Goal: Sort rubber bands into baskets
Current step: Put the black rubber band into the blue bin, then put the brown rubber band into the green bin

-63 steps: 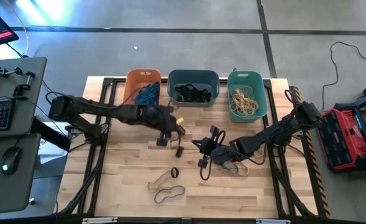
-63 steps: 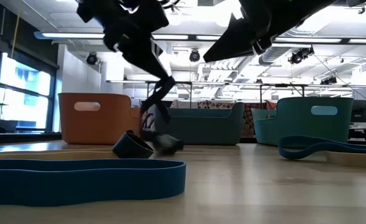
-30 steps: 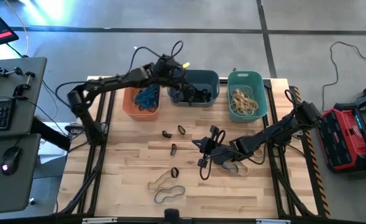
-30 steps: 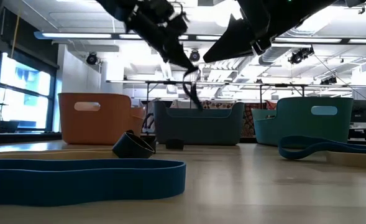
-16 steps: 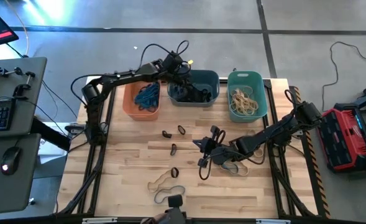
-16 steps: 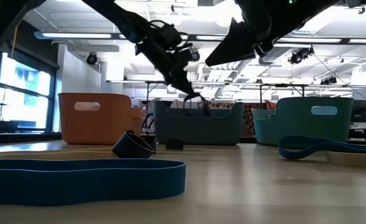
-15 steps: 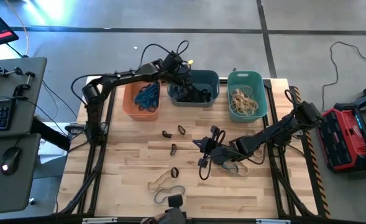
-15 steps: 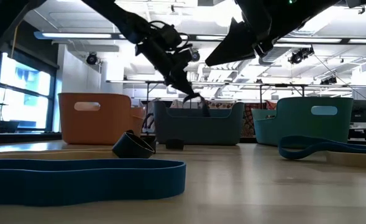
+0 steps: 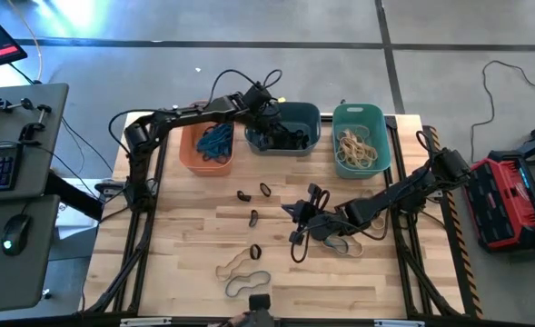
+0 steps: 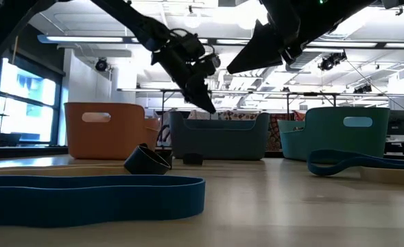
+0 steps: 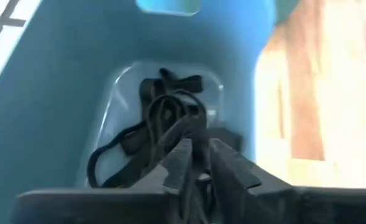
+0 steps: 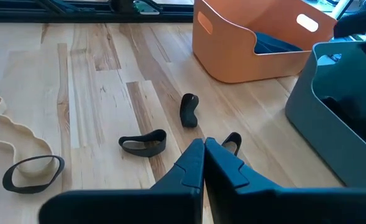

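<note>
The left jaws [image 9: 269, 111] hang over the near-left rim of the grey basket [image 9: 283, 128], tips pointing down into it. In the left wrist view the fingers [image 11: 178, 167] stand slightly parted with a narrow gap, and nothing sits between them. A heap of black bands [image 11: 164, 127] lies on the basket floor just beyond the tips. The basket wall fills the left side of that view, and open table shows to the right of the jaws. Open wooden surface [image 9: 185, 236] spreads behind them, toward the front edge.

Half a second ago a dark band dangled from these jaws above the grey rim. Now in the low view none hangs there [image 10: 203, 96], so the band has dropped in and the fingers have let go. The left arm has edged a little further over the basket. It reaches, sharply bent at the elbow, from its base at the left edge, past the orange basket [image 9: 194, 145] with its blue bands [image 9: 215, 141].

The right jaws [image 9: 296, 216] sit clenched and empty, low over the middle of the surface. That arm is folded back toward the right edge, unchanged. Ahead of its tips lie four small black bands [image 12: 143, 142], apart from one another. A tan band [image 9: 343, 243] lies just under that arm. The teal basket [image 9: 361, 113] holds tan bands [image 9: 356, 149]. Near the front edge a tan loop [image 9: 233, 268] and a blue loop [image 9: 247, 284] lie close together, well clear of both jaws.
</note>
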Controlling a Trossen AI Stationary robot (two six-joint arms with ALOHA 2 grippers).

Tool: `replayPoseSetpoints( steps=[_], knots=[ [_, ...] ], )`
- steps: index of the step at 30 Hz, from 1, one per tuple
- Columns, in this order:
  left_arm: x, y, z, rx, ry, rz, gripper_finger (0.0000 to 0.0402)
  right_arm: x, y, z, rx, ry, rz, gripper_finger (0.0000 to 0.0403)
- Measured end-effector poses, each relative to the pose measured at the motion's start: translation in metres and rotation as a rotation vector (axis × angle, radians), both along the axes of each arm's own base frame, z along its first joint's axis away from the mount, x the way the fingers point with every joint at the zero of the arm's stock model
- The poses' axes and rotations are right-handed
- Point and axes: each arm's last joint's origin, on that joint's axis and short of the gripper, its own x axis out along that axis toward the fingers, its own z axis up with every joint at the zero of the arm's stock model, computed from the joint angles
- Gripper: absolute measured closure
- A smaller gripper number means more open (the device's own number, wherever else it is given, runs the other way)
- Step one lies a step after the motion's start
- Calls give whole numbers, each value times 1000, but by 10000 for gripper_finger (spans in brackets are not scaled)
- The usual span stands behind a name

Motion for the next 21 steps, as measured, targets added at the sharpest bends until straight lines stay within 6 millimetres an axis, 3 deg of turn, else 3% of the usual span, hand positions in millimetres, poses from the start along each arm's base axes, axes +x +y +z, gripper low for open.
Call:
replayPoseSetpoints(
  steps=[10,21],
  knots=[
    [1,-36,23,5,-41,-161,256,-5,-2,-6,10,62,-24,403],
    [-10,-70,17,41,-204,-247,247,-7,-5,-10,47,87,-65,403]
  ],
)
